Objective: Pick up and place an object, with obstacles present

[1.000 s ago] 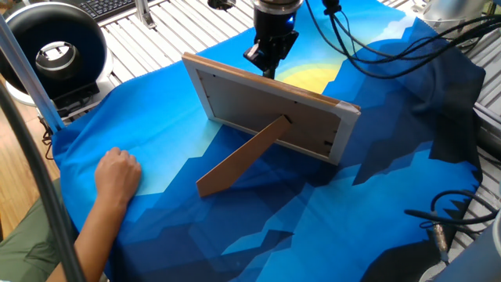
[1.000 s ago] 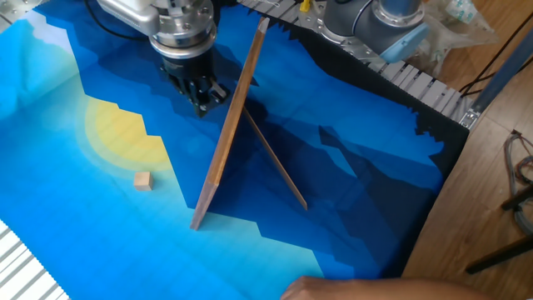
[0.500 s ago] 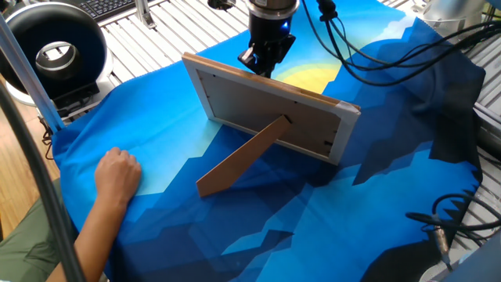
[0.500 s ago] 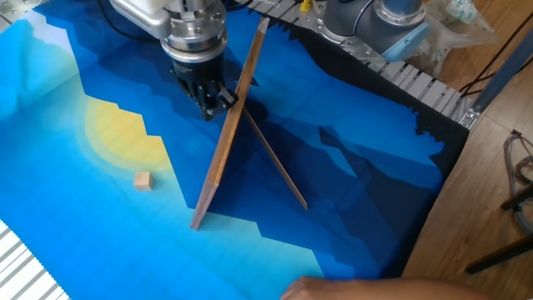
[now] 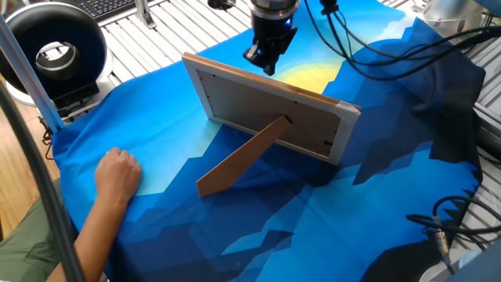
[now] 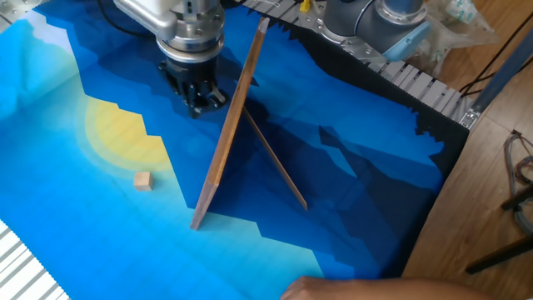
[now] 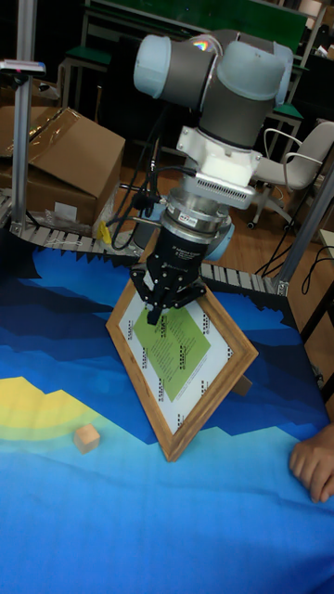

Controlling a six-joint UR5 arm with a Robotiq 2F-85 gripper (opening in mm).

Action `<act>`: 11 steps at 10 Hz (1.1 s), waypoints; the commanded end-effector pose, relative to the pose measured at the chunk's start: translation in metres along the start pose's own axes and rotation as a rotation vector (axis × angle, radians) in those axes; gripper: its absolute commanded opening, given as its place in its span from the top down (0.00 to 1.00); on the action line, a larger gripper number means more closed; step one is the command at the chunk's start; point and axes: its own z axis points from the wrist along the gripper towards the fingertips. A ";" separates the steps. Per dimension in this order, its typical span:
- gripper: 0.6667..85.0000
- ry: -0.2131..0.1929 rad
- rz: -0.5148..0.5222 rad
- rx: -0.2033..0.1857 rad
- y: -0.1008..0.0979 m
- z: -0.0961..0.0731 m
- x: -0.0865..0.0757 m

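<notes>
Your fingers (image 6: 198, 102) hang close together and empty, just beside the picture frame's (image 6: 225, 142) front face. The block (image 6: 143, 181) lies on the table (image 6: 350, 192), well apart from them.

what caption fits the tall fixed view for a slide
UR5 gripper hangs in front of the propped picture frame; the small wood block lies apart on the blue cloth.

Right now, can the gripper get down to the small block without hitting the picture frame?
Probably yes. The gripper and the block are on the same side of the picture frame, with only open cloth between them.
</notes>
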 end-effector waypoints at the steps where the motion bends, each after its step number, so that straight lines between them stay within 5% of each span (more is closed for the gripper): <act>1: 0.99 0.016 -0.035 -0.060 -0.036 0.015 -0.012; 4: 0.99 -0.023 -0.021 -0.069 -0.062 0.061 -0.036; 6: 0.99 -0.058 -0.017 -0.073 -0.058 0.101 -0.059; 9: 0.99 -0.060 -0.041 -0.084 -0.054 0.115 -0.063; 10: 0.98 -0.028 -0.065 -0.012 -0.073 0.117 -0.055; 11: 0.95 -0.027 -0.105 -0.006 -0.075 0.117 -0.055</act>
